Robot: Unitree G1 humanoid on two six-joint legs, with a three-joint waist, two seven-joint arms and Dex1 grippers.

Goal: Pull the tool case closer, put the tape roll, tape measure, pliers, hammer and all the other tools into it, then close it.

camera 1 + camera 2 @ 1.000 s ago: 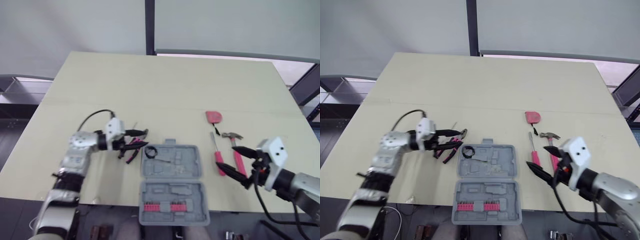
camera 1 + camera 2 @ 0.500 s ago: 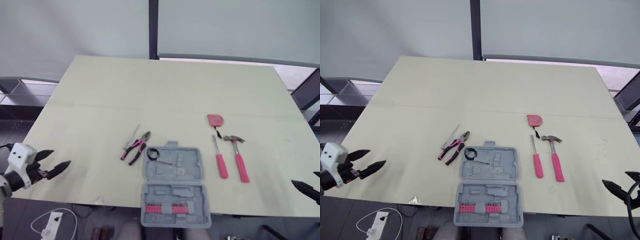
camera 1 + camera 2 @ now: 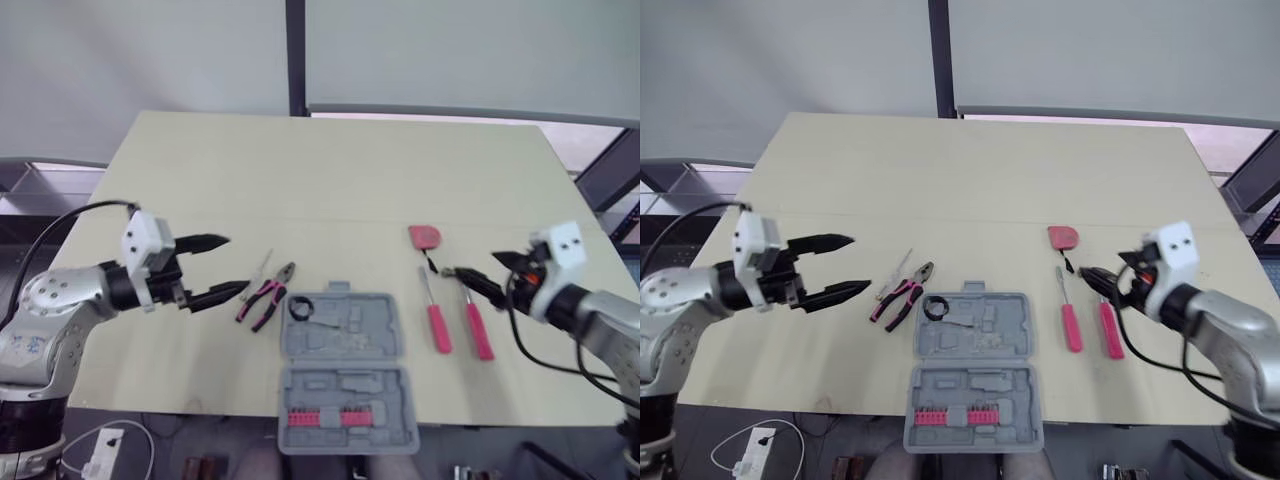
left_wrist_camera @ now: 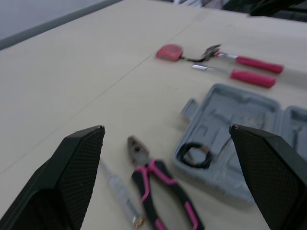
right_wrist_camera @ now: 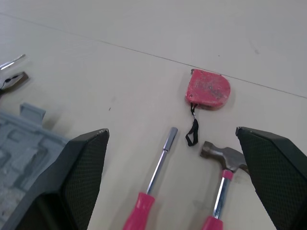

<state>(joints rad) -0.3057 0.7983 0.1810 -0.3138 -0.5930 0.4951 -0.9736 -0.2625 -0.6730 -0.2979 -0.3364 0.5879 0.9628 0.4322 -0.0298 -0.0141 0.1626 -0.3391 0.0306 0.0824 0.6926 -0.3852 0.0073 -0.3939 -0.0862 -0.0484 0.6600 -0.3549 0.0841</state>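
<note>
Tool case (image 3: 345,370): open, lower centre of worktop (image 3: 300,180); tape roll (image 3: 303,306) in its upper half. Step: loading tools. Left fingers (image 3: 218,293) wide apart, empty, beside pliers (image 3: 265,298); right fingers (image 3: 478,284) likewise, near hammer (image 3: 472,310). Next, likely: descend, grip each.

hammer (image 5: 224,158) handle cropped (screwdriver (image 5: 138,207) too), tool case (image 5: 24,148) clipped

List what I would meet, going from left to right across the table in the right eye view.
left gripper → pliers → tool case → pink-handled screwdriver → hammer
</note>
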